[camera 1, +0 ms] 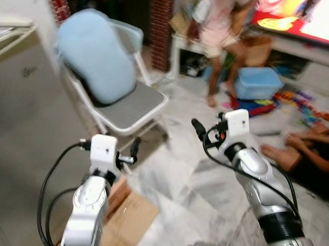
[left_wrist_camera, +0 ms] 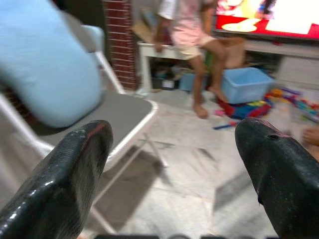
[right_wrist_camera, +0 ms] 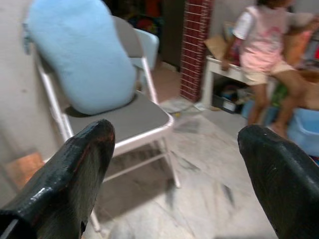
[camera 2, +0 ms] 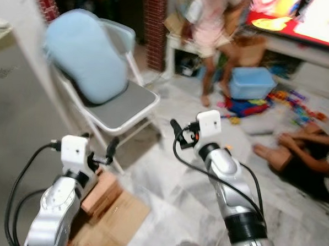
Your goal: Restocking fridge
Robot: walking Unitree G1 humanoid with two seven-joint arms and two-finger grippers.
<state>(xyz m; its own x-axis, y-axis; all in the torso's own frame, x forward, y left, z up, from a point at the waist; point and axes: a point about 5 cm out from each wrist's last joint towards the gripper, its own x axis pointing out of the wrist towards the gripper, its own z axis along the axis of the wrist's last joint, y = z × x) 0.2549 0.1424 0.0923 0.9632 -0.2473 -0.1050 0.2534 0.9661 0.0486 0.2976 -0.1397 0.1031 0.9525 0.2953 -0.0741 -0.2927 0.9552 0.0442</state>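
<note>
Two silver arms are up in the lower half of the frame, one either side, both reaching forward over the pale marble floor point(camera 1: 184, 182). The left gripper point(left_wrist_camera: 172, 164) has its jaws spread wide, nothing between them, nothing touched; the right gripper point(right_wrist_camera: 174, 164) is just the same, jaws wide apart and empty, hanging in open air. The fridge point(camera 1: 26, 108) stands at the left edge of the frame, one tall grey slab running upright from the floor to the upper left corner, its broad side turned toward us; whether its door is open I can't tell from here. Just right of it, in the upper left, sits one white folding chair point(camera 1: 131, 111) with a grey seat, and one big pale blue cushion point(camera 1: 95, 55) leans upright against its backrest. Low down at the bottom left, beside the left arm, there's flattened brown cardboard point(camera 1: 130, 213) lying on the floor. Two people are in the room: one standing at the top centre in a pink top point(camera 1: 217, 21), by a low white shelf point(camera 1: 180, 45), and a second one down on the floor at the right edge point(camera 1: 309, 154), legs bent. One blue plastic tub point(camera 1: 256, 82) sits near the standing person's feet, with bright toys point(camera 1: 296, 102) scattered around it. A red brick pillar point(camera 1: 160, 24) rises at top centre, and a lit screen point(camera 1: 296, 6) glows in the upper right corner. The whole picture is a bit blurred.
</note>
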